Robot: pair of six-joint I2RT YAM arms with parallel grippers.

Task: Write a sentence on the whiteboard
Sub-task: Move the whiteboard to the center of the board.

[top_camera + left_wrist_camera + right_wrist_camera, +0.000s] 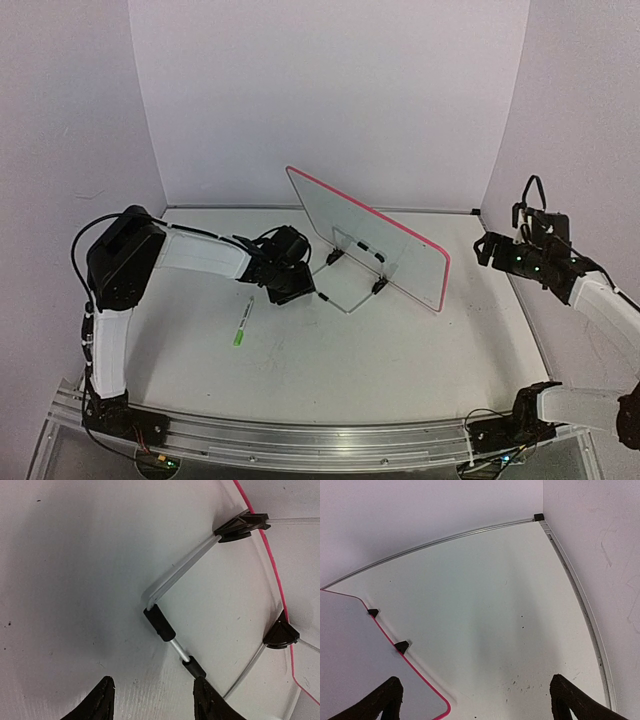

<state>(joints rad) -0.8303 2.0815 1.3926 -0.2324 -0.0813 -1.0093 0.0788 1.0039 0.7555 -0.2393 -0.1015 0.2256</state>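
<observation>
The whiteboard [370, 225] stands tilted on its wire stand [350, 288] mid-table, its pink-red rim [274, 570] showing, with the stand side facing me. No sentence shows on the board in any view. My left gripper [322, 296] sits low at the stand's front foot. In the left wrist view its jaws [154, 681] stand apart over bare table, and the right fingertip [202, 687] touches a black sleeve [194, 667] on the wire. My right gripper [483, 247] hovers open, right of the board's corner [432, 712], with nothing between its jaws [476, 680].
A green marker [243, 325] lies on the table left of the stand, in front of the left arm. White walls close the left, back and right. A metal strip [580, 605] edges the table at the right, and an aluminium rail [300, 435] runs along the front.
</observation>
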